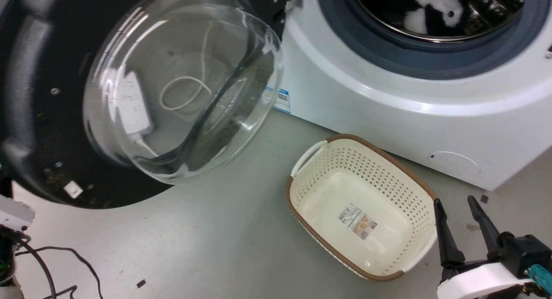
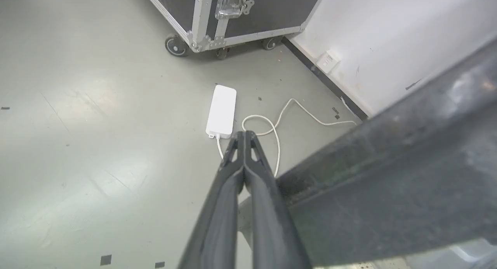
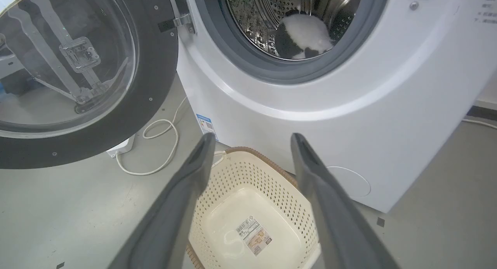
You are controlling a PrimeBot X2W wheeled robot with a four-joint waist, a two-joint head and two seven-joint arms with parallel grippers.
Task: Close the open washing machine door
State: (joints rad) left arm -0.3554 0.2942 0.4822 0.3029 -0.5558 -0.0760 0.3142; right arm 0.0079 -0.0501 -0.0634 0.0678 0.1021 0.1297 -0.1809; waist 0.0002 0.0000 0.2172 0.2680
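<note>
The washing machine door [image 1: 172, 87] stands wide open, upper left. The left pincer [image 2: 244, 137] is closed and empty, just beside its rim; the right pincer [image 1: 456, 202] is parted and empty. Best push the rim steadily toward the washing machine [image 1: 388, 109] — until latched.

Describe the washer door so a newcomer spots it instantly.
Find the big white washing machine. Hinged at its left hangs the door, swung open. It is round with a wide black rim and bulging clear glass, unlike the grey ring around the drum.

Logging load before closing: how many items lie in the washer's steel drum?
1: a black-and-white fluffy item low in the round steel drum of the white washing machine; others may be hidden.
</note>
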